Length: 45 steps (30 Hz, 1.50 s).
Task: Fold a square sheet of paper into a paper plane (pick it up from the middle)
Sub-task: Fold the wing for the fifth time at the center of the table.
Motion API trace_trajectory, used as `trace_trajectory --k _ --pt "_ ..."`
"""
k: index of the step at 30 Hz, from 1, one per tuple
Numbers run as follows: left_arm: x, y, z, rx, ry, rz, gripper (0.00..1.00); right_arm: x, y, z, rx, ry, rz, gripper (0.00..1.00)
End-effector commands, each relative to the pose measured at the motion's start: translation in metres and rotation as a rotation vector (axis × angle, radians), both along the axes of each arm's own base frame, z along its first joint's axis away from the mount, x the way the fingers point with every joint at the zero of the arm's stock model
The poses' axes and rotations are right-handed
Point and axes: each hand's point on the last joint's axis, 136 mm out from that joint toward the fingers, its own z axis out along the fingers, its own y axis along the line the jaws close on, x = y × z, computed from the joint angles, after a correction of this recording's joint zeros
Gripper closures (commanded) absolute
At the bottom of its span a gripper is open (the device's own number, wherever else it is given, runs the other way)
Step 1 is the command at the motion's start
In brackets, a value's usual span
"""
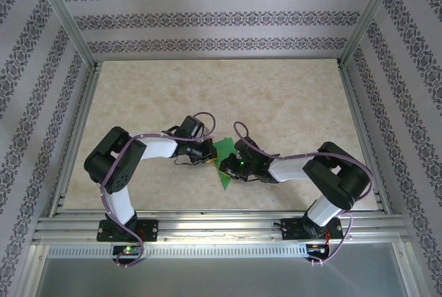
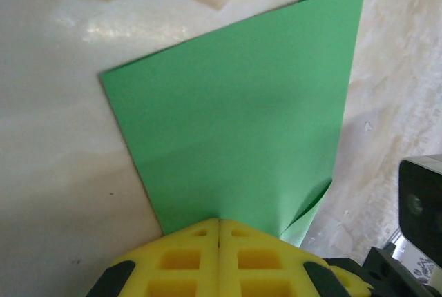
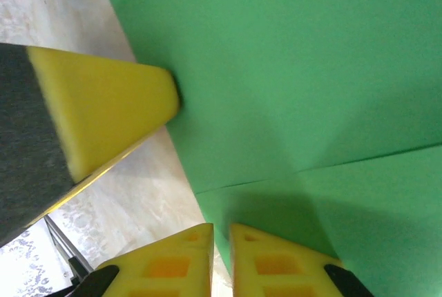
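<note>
A: Near edge, quick?
B: Metal rail [image 1: 221, 226] runs along the front. Both arms elbow inward, and the wrists meet low-centre on the marbled table [image 1: 297, 97].
A: Left gripper?
B: Left gripper [image 2: 219, 222] is clenched, yellow pads pressed flat with just a seam between them. The near edge of the green sheet [image 2: 242, 110] runs in between the tips, so it pinches the sheet. In the right wrist view one of its fingers [image 3: 110, 110] touches the sheet's edge.
A: Right gripper?
B: Right gripper [image 3: 221, 228] comes at the sheet from the opposite side. Its tips stand a thin slit apart and the sheet's edge leads into that slit. It doesn't nip the paper, it just straddles it.
A: Where's the sheet?
B: Between the two grippers, nearer the front rail than the far edge. It's already folded: a crease crosses it in the right wrist view, and a small flap peeks out at one near corner in the left wrist view. From above it reads as a triangle pointing to the near side.
A: Further back?
B: More marbled tabletop, then the frame posts [image 1: 67, 21] and striped patterned walls [image 1: 207, 19].
</note>
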Motion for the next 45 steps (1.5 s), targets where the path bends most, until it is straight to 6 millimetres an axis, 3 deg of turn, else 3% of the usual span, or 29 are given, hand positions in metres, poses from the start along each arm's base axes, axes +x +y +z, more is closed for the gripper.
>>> trace_trajectory --k 1,5,9,15,27,45 --pt "0.003 0.002 -0.006 0.04 -0.023 -0.001 1.0 0.002 -0.009 0.007 -0.026 -0.046 -0.001 0.83" --pt "-0.008 0.01 -0.019 0.076 -0.003 -0.015 1.0 0.014 -0.033 0.02 -0.06 -0.083 -0.024 0.76" --pt "-0.015 0.013 -0.025 0.078 0.001 -0.034 1.0 0.024 -0.065 0.019 -0.083 -0.061 -0.07 0.73" --pt "-0.015 0.009 -0.023 0.058 -0.009 -0.057 1.0 0.035 -0.079 0.02 -0.044 -0.039 -0.092 0.7" --pt "-0.014 0.007 -0.019 0.054 -0.017 -0.077 1.0 0.034 -0.071 0.003 -0.022 0.038 -0.063 0.69" --pt "-0.015 0.005 -0.017 0.045 -0.02 -0.094 1.0 0.043 -0.055 0.019 0.055 -0.019 -0.031 0.77"
